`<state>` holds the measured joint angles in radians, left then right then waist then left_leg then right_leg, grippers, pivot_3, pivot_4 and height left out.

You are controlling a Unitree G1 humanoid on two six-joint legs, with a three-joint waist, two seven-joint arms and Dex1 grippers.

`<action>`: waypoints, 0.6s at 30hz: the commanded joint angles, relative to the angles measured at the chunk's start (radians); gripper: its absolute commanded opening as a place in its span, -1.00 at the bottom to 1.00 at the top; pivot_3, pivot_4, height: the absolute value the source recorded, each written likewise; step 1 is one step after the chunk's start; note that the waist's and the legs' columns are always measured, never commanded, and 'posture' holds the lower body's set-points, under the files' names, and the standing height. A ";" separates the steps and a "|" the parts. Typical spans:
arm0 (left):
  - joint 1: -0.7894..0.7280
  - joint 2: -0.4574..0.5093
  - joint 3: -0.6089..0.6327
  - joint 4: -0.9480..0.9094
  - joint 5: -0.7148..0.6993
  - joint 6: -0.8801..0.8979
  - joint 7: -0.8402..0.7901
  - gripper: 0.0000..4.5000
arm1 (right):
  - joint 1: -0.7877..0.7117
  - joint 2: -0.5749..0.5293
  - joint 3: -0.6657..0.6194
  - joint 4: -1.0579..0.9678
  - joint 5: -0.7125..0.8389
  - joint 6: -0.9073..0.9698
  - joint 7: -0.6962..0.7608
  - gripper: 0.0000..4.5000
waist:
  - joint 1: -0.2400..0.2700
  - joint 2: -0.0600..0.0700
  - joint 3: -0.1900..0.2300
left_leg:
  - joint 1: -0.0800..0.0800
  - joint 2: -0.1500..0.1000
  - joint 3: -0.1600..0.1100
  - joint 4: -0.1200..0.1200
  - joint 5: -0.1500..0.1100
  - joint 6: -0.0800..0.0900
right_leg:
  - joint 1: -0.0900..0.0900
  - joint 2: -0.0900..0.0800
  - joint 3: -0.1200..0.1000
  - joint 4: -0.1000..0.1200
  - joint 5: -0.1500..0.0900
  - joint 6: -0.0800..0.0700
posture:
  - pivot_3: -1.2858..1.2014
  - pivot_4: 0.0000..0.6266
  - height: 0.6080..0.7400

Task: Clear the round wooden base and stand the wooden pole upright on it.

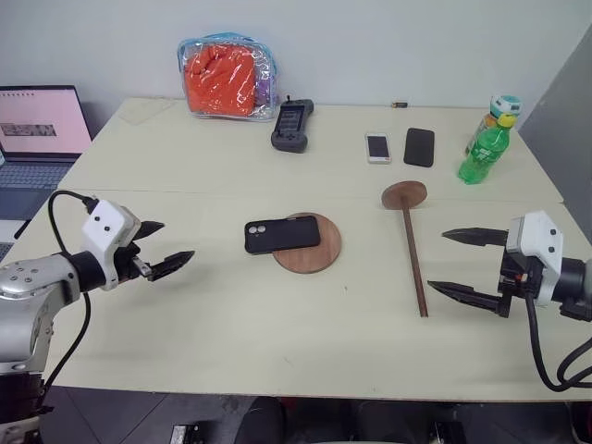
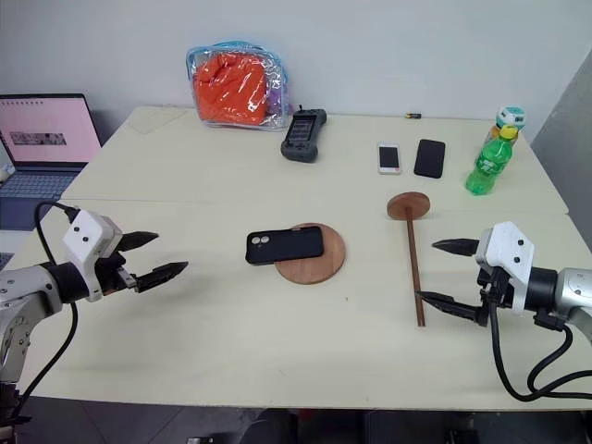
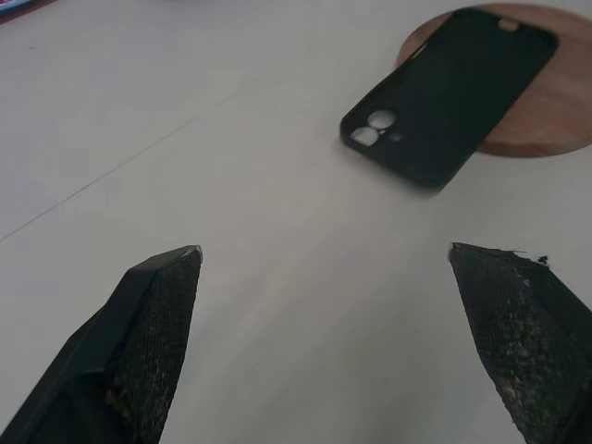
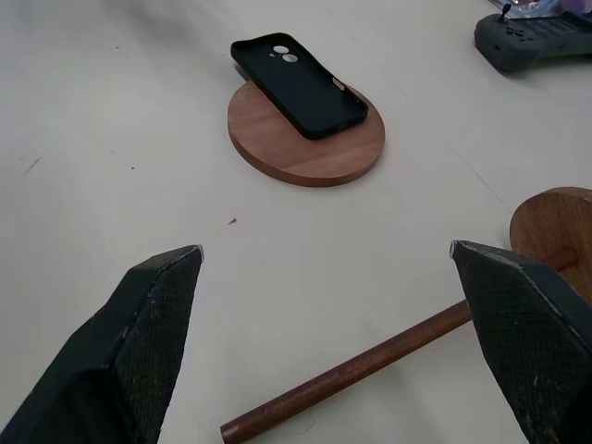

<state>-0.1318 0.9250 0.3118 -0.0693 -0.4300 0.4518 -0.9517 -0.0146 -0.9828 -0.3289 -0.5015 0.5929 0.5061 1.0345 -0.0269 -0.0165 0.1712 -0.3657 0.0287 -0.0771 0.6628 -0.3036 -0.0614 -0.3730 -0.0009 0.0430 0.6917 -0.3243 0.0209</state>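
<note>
Laptop (image 1: pixel 37 139) first, far on the left side, past the edge of the table (image 1: pixel 185 333). Its screen is lit up pink and white.

Next comes the left pincer (image 1: pixel 159 248). It hangs over the left part of the table. Its two black fingers are wide apart and nothing is between them. It points toward the middle of the table.

At the back of the table sits a clear bag (image 1: pixel 227 76) with something orange inside. Just beside it lies a dark handheld device (image 1: pixel 291 125).

In the middle of the table lies the round wooden base (image 1: pixel 314 250). It is flat on the table. A black phone case (image 1: pixel 282 235) lies across it. One end of the case sticks out past the left edge of the base, so the base is not clear yet.

More to the right, at the back, lie a white phone (image 1: pixel 377 147) and a black phone (image 1: pixel 419 146), side by side.

Then comes the wooden pole (image 1: pixel 413 261). It lies flat on the table, well apart from the base. Its small round disc points to the back and its thin end points to the front.

A green bottle (image 1: pixel 487 143) stands near the right back corner.

Last is the right pincer (image 1: pixel 462 264). Its fingers are wide apart too, and empty. The lower finger is just beside the thin end of the pole.
</note>
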 commanded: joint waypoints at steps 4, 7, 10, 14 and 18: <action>-0.075 0.036 -0.010 0.003 0.027 -0.015 -0.005 0.97 | -0.013 0.019 -0.015 -0.018 0.007 -0.003 -0.030 1.00 | 0.000 0.000 0.000 | 0.000 -0.001 0.000 0.000 0.000 0.000 | 0.000 0.000 0.000 0.000 0.000 0.000 | 0.03 -0.52 1.00; -0.106 0.028 0.010 0.011 -0.022 -0.023 -0.059 0.97 | -0.003 0.028 -0.017 -0.022 0.003 -0.001 -0.041 1.00 | 0.000 0.000 0.000 | 0.000 -0.001 0.000 0.000 0.000 0.000 | 0.000 0.000 0.000 0.000 0.000 0.000 | 0.03 -0.52 1.00; -0.125 0.033 0.018 0.030 -0.052 0.004 -0.088 0.97 | 0.003 0.031 -0.021 -0.024 0.003 0.001 -0.049 1.00 | -0.001 0.000 0.000 | 0.000 -0.001 0.001 0.000 0.000 0.000 | 0.000 0.000 0.000 0.000 0.000 0.000 | 0.03 -0.52 1.00; -0.153 0.055 -0.021 0.081 0.020 -0.077 -0.098 0.97 | -0.001 0.027 -0.028 -0.039 0.012 0.016 -0.062 1.00 | -0.001 0.000 0.000 | 0.000 -0.001 0.000 0.000 0.000 0.000 | 0.000 0.001 0.000 0.000 0.000 0.000 | 0.03 -0.52 1.00; -0.215 0.042 -0.084 0.130 0.069 -0.148 -0.117 0.97 | 0.022 0.022 -0.040 -0.065 0.014 0.028 -0.068 1.00 | 0.000 0.000 0.000 | 0.000 -0.001 0.000 0.000 0.000 0.000 | 0.000 0.002 0.000 0.000 0.000 0.000 | 0.03 -0.52 1.00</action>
<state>-0.3171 0.9598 0.2482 0.0623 -0.3795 0.3441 -1.0560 -0.0084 -0.9536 -0.3313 -0.5261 0.5960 0.5333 0.9752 -0.0267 -0.0164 0.1715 -0.3660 0.0274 -0.0769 0.6629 -0.3036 -0.0614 -0.3732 0.0008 0.0426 0.6914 -0.3243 0.0209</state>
